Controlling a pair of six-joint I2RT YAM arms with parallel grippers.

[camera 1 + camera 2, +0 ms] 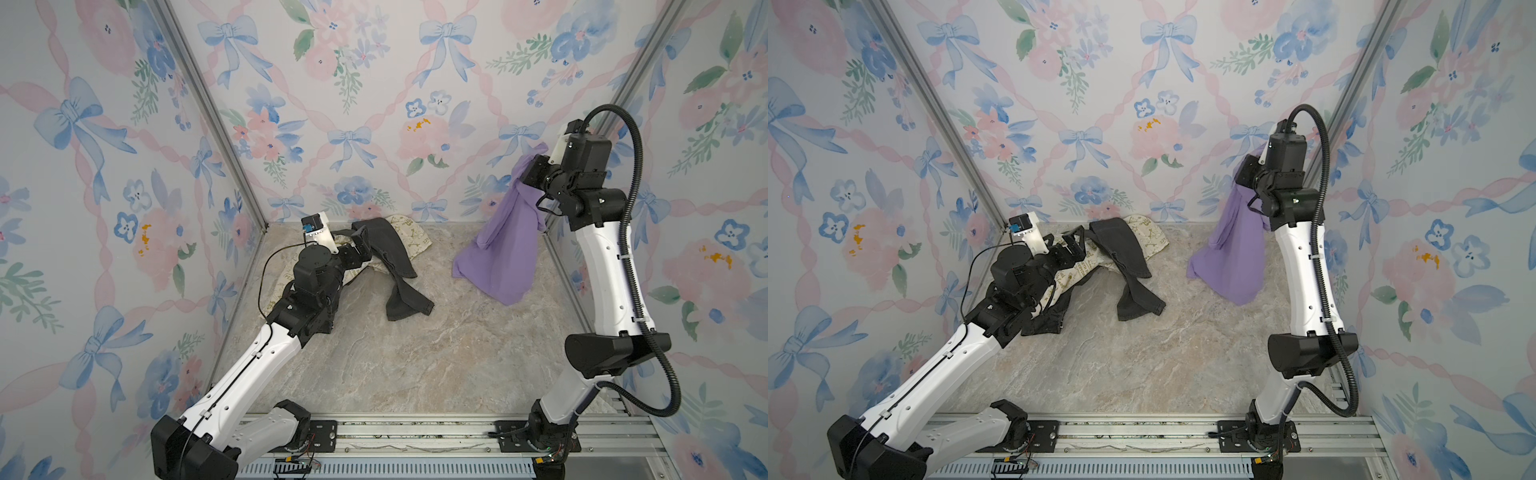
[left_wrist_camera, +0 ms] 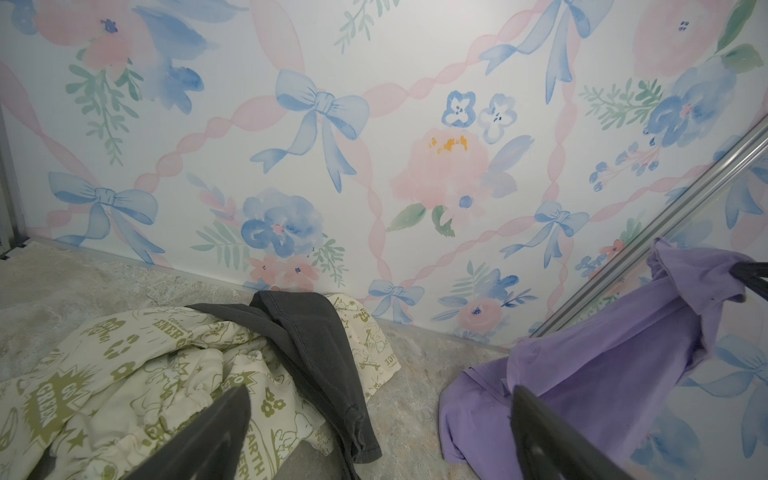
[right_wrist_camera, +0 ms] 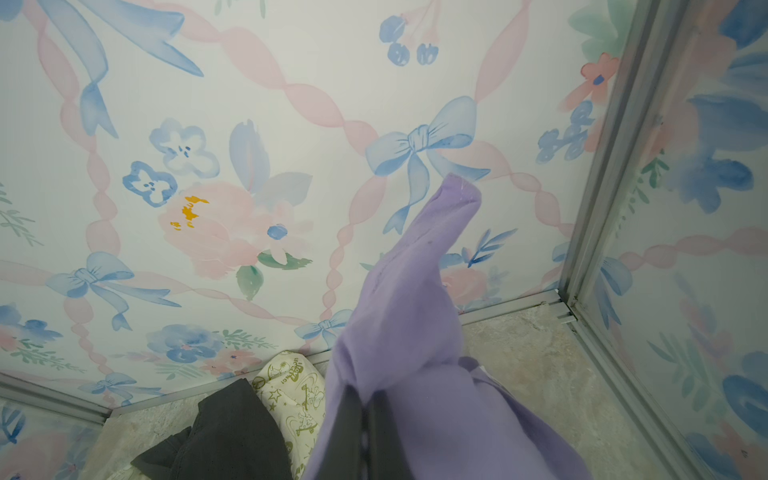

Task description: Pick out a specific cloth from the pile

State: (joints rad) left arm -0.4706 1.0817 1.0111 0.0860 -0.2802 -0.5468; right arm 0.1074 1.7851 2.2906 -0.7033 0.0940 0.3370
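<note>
Top views both showed the right gripper point(image 1: 525, 168) raised near the back wall, clamped tight on the cloth point(image 1: 500, 253). Its lower hem touched the table point(image 1: 415, 357), well apart from the pile point(image 1: 395, 249). The left gripper point(image 1: 360, 245) hovered at that pile, jaws spread wide.

Soft matt purple cloth point(image 1: 498, 249), stone-look tabletop point(image 1: 415, 353) prob. smooth, matt metal rail point(image 1: 415, 434)

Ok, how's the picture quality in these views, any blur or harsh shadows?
Both top views: even, soft light, faint shadows by the pile. Left wrist view: near fingers blurred, pile sharp. Right wrist view: shirt soft close to the lens.
</note>
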